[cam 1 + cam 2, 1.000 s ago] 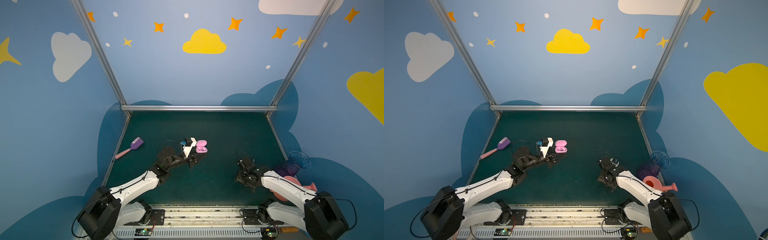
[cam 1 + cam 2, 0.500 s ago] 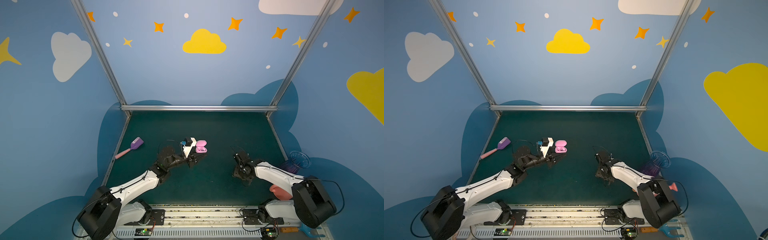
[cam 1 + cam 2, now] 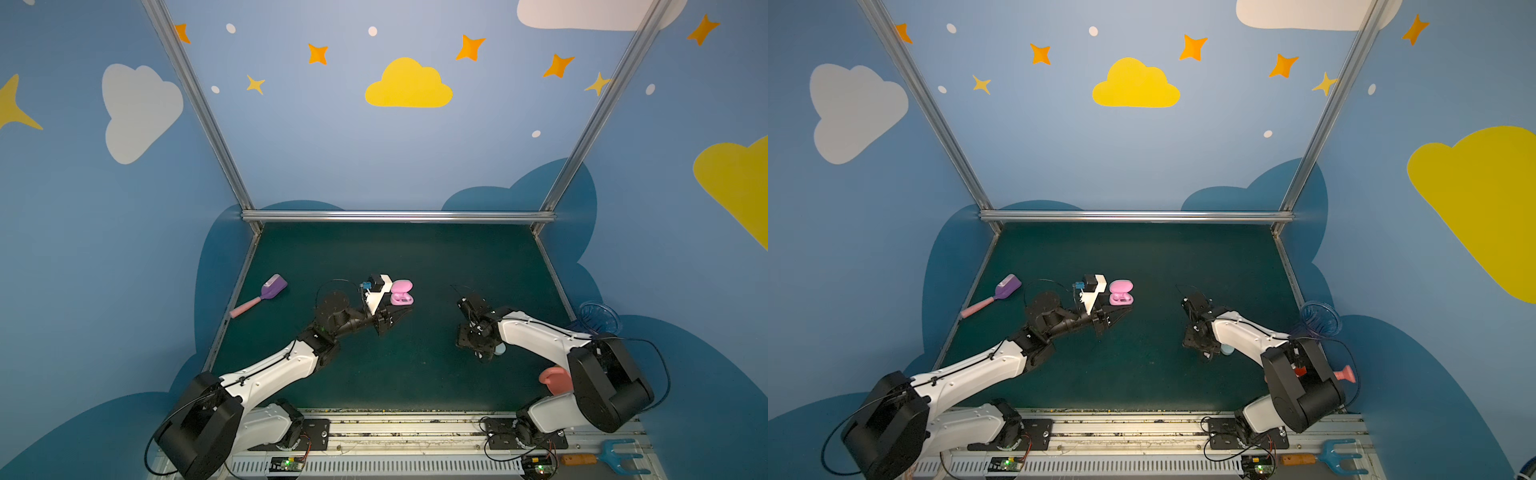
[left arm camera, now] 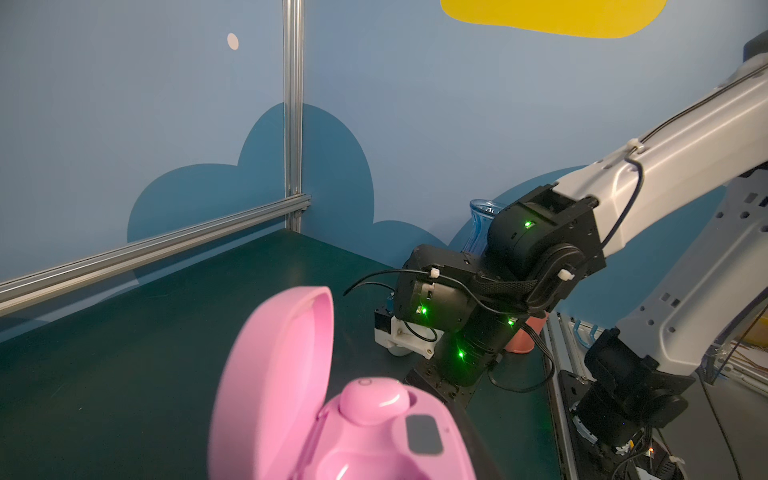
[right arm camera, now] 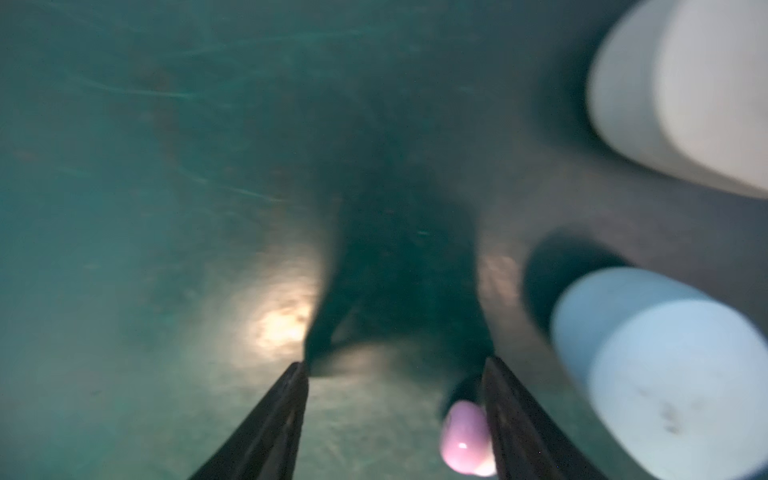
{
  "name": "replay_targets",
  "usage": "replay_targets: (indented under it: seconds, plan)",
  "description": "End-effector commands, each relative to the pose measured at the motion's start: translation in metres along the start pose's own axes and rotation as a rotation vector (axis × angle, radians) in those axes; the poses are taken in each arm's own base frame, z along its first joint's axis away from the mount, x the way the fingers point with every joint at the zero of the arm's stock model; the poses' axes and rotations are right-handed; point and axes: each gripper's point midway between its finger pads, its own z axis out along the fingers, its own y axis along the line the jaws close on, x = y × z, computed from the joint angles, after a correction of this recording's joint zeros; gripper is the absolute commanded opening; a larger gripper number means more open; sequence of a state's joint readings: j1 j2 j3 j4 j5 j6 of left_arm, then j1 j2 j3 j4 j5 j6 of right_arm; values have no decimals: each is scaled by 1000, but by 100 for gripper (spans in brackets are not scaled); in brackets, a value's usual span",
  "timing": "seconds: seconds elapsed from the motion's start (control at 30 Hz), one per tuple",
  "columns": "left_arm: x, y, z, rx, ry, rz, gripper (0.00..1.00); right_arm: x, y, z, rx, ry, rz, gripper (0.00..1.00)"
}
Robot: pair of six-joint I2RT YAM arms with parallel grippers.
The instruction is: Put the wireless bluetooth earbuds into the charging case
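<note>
**A:** Which step is shown?

**B:** Pick-up of a loose pink earbud point(image 5: 463, 436). The right pincer point(image 5: 395, 363) hangs low over the tabletop point(image 3: 374, 374), toward its right edge, with its jaws apart. The earbud lies on the surface just inside one finger, off-centre in the gap and not gripped. A pale blue case point(image 5: 665, 374) and a whitish case point(image 5: 685, 91) lie close by.

**A:** And the destination?

**B:** The pink charging case point(image 4: 286, 386) stands near the tabletop's middle with its lid raised. One seated earbud point(image 4: 370, 401) fills a socket, and the socket next to it looks empty. The left pincer point(image 3: 399, 315) sits at the side of the case that faces the tabletop's left edge. I cannot tell whether its jaws are clamped on the case.

**A:** What does the next move call for?

**B:** As I judge it, the jaws need centring on the loose earbud, then a gentle close on so small and smooth a bean. The earbud must then be carried across to the free socket and turned to drop in. A glancing finger could flick it toward the pale blue case.
</note>
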State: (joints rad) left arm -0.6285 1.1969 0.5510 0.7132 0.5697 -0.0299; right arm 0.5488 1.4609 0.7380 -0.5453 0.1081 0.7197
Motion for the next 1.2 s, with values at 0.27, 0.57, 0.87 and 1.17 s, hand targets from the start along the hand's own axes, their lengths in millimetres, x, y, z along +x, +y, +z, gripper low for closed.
replay_targets:
  seconds: [0.27,0.57,0.87,1.17]
  plan:
    - [-6,-1,2,16,-14,13,9,-4,1,-26,-22,1,-32,66]
    - [-7,-3,1,19,-18,13,9,-5,4,-7,-73,49,-67,68]
    - [-9,-4,-1,19,-19,12,9,-25,-1,2,-42,6,-90,70]
    - [-10,-4,0,25,-20,14,9,1,-6,15,-40,127,-79,70]
